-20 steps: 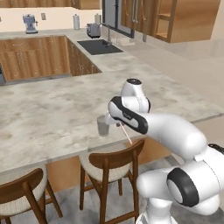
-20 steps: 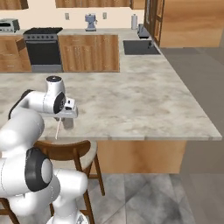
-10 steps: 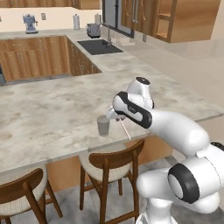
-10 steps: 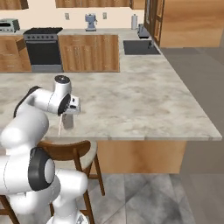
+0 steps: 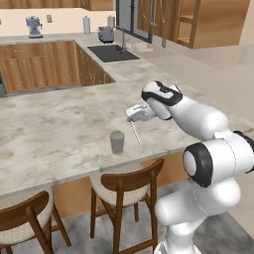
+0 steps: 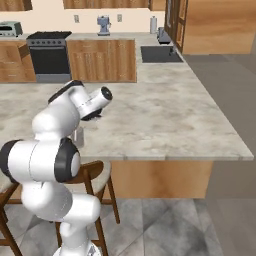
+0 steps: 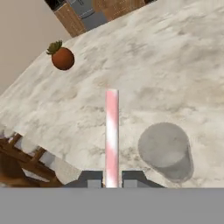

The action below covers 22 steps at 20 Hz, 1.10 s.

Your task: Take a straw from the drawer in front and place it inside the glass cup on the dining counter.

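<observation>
placement is the step in hand, and the next move calls for lining the straw's (image 7: 112, 135) lower end over the cup mouth, then lowering it. gripper (image 7: 111, 178) is clamped on the straw, which sticks out straight from between the fingertips. glass cup (image 7: 166, 150) stands on the dining counter (image 7: 175, 65) just beside the straw's line, not under it. farther off rests a small reddish fruit (image 7: 62, 57).

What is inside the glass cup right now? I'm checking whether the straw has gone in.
Nothing shows inside the glass cup. The straw is beside it, clamped in the gripper. The cup's bottom cannot be made out.
</observation>
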Available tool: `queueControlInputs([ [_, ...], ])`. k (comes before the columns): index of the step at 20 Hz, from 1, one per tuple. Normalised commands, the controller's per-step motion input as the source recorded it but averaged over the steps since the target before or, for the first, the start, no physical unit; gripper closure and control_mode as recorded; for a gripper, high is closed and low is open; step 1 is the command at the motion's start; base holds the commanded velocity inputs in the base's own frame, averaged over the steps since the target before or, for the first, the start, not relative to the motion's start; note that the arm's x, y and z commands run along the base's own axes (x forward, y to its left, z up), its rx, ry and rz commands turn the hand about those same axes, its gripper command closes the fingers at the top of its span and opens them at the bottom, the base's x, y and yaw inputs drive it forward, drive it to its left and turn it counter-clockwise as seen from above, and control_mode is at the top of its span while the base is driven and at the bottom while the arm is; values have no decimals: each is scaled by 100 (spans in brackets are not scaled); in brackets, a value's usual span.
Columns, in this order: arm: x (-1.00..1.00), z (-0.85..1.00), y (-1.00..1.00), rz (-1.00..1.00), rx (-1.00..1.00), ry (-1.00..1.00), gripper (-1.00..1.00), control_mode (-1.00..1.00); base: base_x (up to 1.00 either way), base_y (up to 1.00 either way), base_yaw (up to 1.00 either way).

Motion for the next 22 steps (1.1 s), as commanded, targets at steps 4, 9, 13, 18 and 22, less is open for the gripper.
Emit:
queueControlInputs([
  [4,50,46,5,21,28,-2,100,-100,0,0,0],
  [9,70,-1,12,23,15,-10,100,-100,0,0,0],
  [13,37,-25,29,26,3,-17,100,-100,0,0,0],
  [18,-2,7,5,18,12,-15,100,-100,0,0,0],
  [22,0,2,18,11,18,-6,100,-100,0,0,0],
])
